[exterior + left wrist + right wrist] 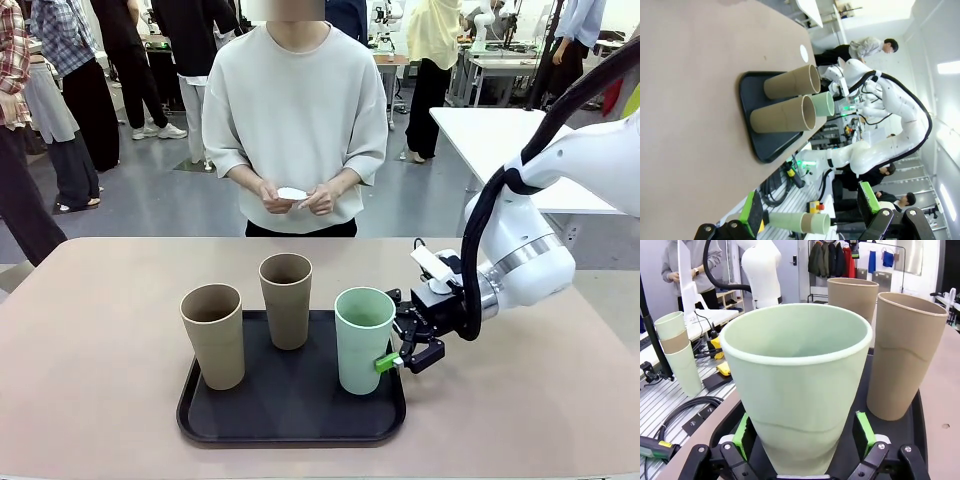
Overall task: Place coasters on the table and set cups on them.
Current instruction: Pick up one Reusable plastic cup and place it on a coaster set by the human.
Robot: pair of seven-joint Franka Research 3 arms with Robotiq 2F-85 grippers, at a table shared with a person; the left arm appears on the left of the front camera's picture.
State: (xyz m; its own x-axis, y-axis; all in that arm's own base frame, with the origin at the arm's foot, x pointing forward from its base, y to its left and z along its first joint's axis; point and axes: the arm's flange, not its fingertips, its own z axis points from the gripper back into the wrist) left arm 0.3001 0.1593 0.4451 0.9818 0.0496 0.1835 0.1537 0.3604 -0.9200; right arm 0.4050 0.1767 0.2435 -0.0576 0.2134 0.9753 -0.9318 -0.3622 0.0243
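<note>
The right tool (400, 345) stands with fingers apart on both sides of the mint green cup (364, 340) on the black tray (290, 425) — it should, I think, close gently and lift straight up, not to knock the brown cup (286, 300) just beside.

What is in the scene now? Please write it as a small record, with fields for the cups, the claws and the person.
cups: tan cup, brown cup, green cup, all upright
cups stand on: black tray, on the table
right claw: open, one pad on each side of the green cup
left claw: open, empty
person: holds a white coaster in both hands
</note>
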